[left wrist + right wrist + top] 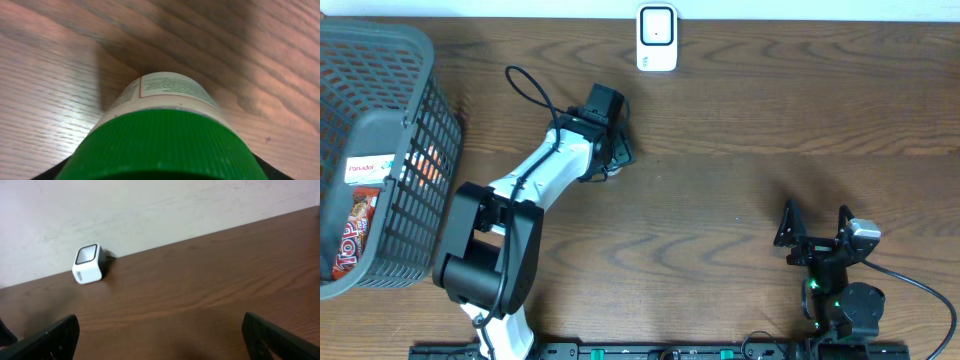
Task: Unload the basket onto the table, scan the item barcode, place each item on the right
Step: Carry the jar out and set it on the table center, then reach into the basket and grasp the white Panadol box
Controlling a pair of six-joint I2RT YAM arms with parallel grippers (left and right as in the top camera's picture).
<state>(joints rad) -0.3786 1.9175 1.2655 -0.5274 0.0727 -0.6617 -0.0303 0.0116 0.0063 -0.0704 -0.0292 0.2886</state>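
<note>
The item is a pale bottle with a printed label and a ribbed green cap. It fills the left wrist view, cap towards the camera and its body reaching out over the wooden table. My left gripper is around the cap. Only dark finger edges show at the bottom corners, so contact is unclear. From overhead the wrist hides the bottle. The white barcode scanner stands at the far edge, also in the right wrist view. My right gripper rests open and empty near the front right.
A dark plastic basket with packaged goods stands at the left edge of the table. A black cable loops off the left arm. A pale wall runs behind the scanner.
</note>
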